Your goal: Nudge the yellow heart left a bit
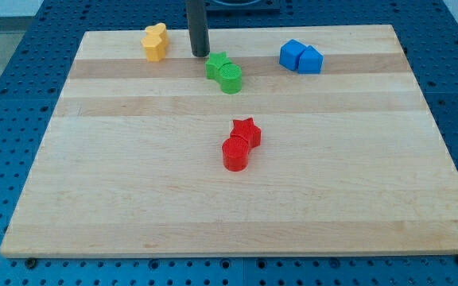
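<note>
The yellow heart [156,42] sits near the view's top left of the wooden board [133,175]. My tip [200,54] rests on the board to the heart's right, a short gap away and not touching it. Just right of and below the tip lie a green star [218,65] and a green cylinder [230,79], touching each other.
A blue cube [293,54] and a blue wedge-like block [310,60] sit together at the top right. A red star [246,131] and a red cylinder [235,154] touch near the board's middle. Blue pegboard surrounds the board.
</note>
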Tool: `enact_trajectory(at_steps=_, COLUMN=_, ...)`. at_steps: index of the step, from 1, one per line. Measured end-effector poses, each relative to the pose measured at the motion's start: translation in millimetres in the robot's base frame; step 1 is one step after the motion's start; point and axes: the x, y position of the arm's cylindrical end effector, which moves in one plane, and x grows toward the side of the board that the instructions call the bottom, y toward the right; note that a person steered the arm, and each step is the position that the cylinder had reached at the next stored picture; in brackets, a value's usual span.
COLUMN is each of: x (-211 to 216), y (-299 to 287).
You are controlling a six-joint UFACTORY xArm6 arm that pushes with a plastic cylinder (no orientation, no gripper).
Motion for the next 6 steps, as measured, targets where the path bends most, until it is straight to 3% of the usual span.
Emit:
enact_trajectory(at_steps=3, x=-50, y=-13)
enact_trajectory(at_steps=6, x=-37, y=-106)
